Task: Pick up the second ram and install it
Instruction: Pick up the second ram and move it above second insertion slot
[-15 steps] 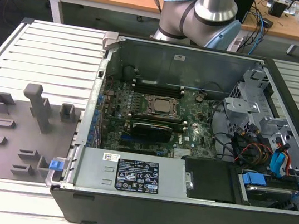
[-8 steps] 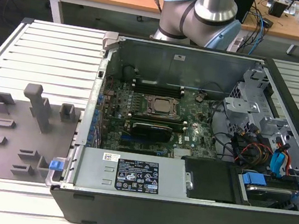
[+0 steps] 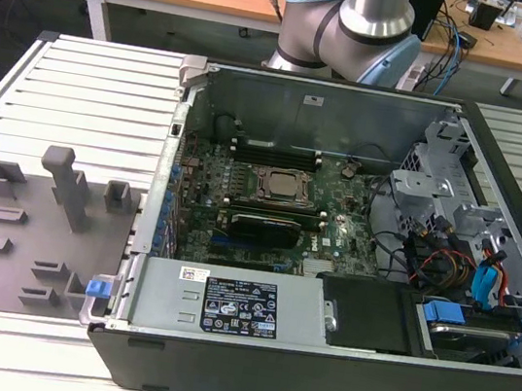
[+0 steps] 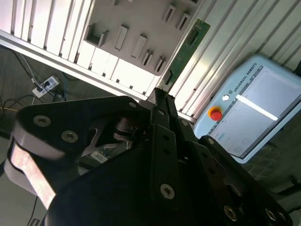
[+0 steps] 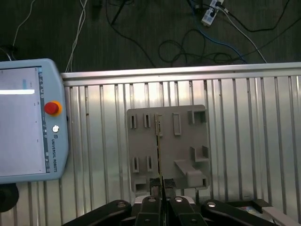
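Hand (image 5: 162, 187) right up close, its 2 fingers (image 4: 160, 136) pinched on 1 end of the second ram (image 4: 186, 52); the thin green stick juts out over the grey holder tray (image 5: 178, 146) on the ribbed bench (image 5: 254, 141), teach pendant (image 5: 23, 122) beside it, cables (image 5: 188, 47) on the floor (image 5: 141, 28) beyond.

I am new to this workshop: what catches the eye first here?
An open computer case lies in the middle of the exterior view, its green board bare. In both wrist views the pincer is shut on a green memory stick over the grey holder tray. A pale control tablet with a red button lies beside the tray.
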Controlling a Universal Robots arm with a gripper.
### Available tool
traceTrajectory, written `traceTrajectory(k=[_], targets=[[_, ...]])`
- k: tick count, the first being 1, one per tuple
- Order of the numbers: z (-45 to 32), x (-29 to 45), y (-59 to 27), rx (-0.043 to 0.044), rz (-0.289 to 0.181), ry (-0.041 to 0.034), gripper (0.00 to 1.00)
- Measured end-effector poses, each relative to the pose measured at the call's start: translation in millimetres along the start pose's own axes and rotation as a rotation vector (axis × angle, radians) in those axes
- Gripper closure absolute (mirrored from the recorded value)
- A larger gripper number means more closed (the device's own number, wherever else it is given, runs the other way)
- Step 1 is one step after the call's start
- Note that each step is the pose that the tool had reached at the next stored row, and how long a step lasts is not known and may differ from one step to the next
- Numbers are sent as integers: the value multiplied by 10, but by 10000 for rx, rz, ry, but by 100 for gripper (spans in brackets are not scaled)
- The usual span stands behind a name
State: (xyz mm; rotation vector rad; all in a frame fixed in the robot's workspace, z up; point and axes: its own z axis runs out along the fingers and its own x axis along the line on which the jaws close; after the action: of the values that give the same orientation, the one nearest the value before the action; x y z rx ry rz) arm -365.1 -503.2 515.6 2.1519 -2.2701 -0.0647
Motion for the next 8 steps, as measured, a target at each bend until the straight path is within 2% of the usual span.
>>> traceTrajectory(k=[5, 8], targets=[[8, -10, -21, -3, -1, -2, 87], [15, -95, -177, -26, 0, -1, 87]])
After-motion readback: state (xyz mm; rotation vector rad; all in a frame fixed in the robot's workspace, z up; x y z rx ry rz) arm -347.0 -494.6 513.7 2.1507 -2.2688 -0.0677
